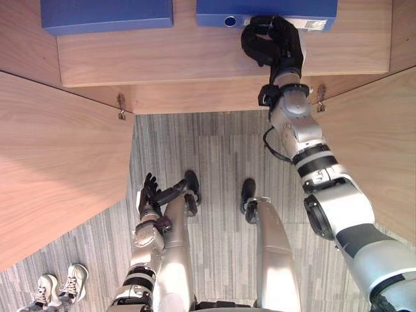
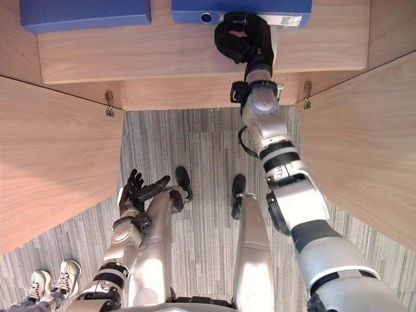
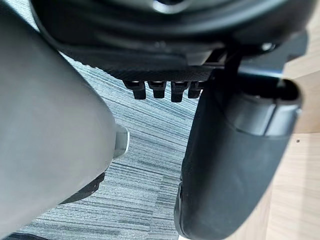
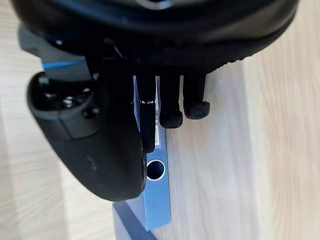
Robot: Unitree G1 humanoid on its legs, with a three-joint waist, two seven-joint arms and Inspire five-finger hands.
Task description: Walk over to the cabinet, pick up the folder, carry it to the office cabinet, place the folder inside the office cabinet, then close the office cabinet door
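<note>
A blue folder (image 1: 260, 6) lies on the wooden cabinet shelf (image 1: 195, 58) with its spine and ring hole (image 4: 156, 170) facing me. My right hand (image 1: 276, 42) reaches up to that spine. In the right wrist view its thumb lies on one side of the spine (image 4: 157, 200) and its curled fingers (image 4: 172, 117) in front of it. My left hand (image 1: 148, 195) hangs low beside my leg, fingers straight and holding nothing.
A second blue folder (image 1: 107, 14) lies on the shelf to the left. Open wooden cabinet doors stand at both sides, left (image 1: 58, 169) and right (image 1: 370, 143). Grey striped carpet (image 1: 214, 156) lies below. A person's shoes (image 1: 62, 283) stand at the lower left.
</note>
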